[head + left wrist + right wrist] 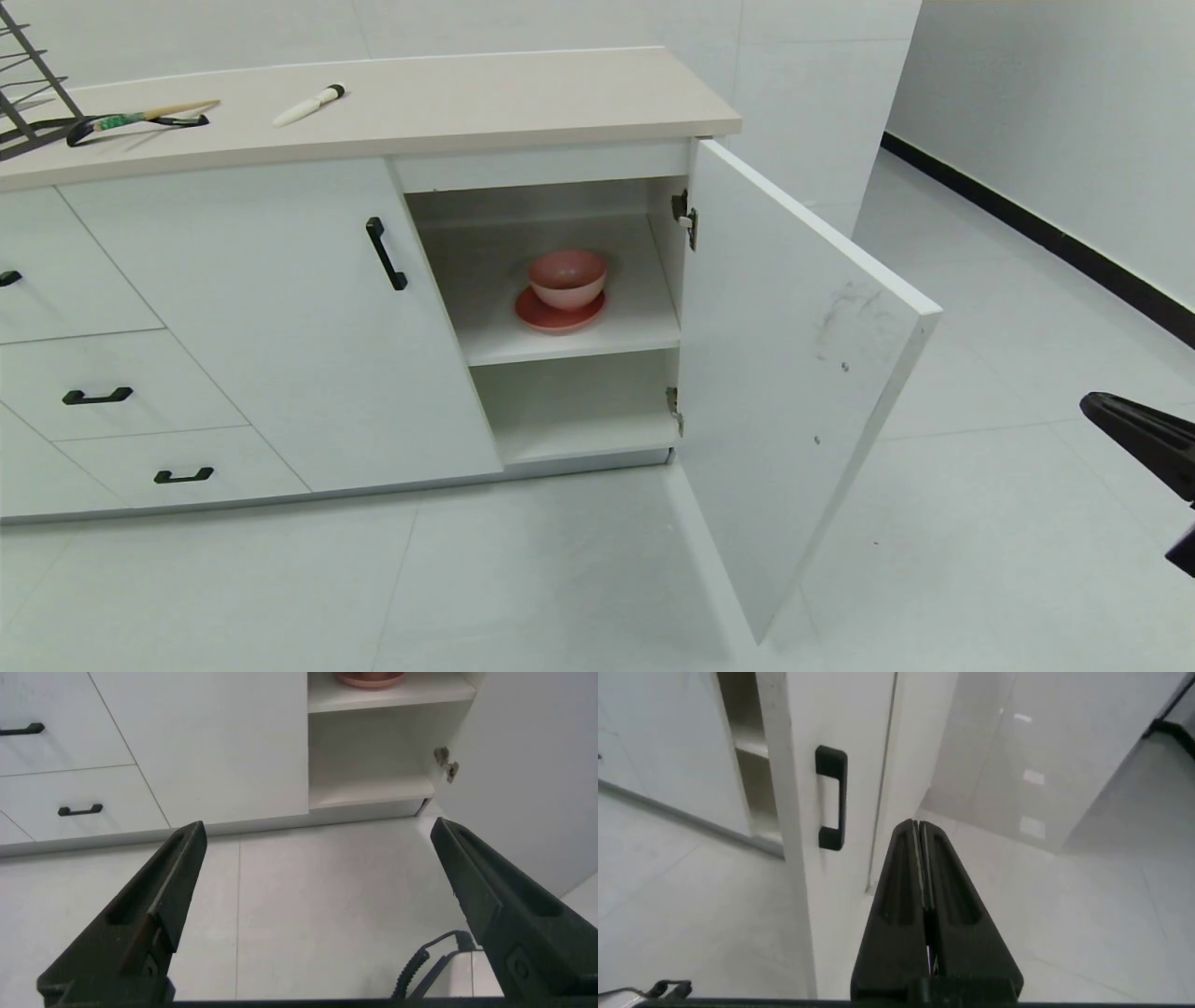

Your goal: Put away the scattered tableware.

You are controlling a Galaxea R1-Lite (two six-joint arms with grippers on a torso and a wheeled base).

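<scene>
White floor tiles run up to a white cabinet under a beige worktop (523,103). The right-hand cabinet door (794,373) stands wide open.

Status of stored items:
- A pink bowl (568,277) sits on a pink plate (558,317) on the upper shelf (644,327) inside the open compartment. This part appears complete.

Status of outstanding items:
- A white knife-like utensil (309,104) and a wooden-handled utensil (140,118) lie on the worktop, not yet stored. A black wire rack (28,93) stands just beside the wooden-handled one.

Hand status:
- The left hand (318,833) is released, jaws spread wide, and carries nothing. It hangs low over the floor, facing the cabinet.
- The right hand (919,831) is clenched on nothing. It sits near the black door handle (831,798), not touching it.

Judgement: the task is partly done. The door likely needs closing last.
</scene>
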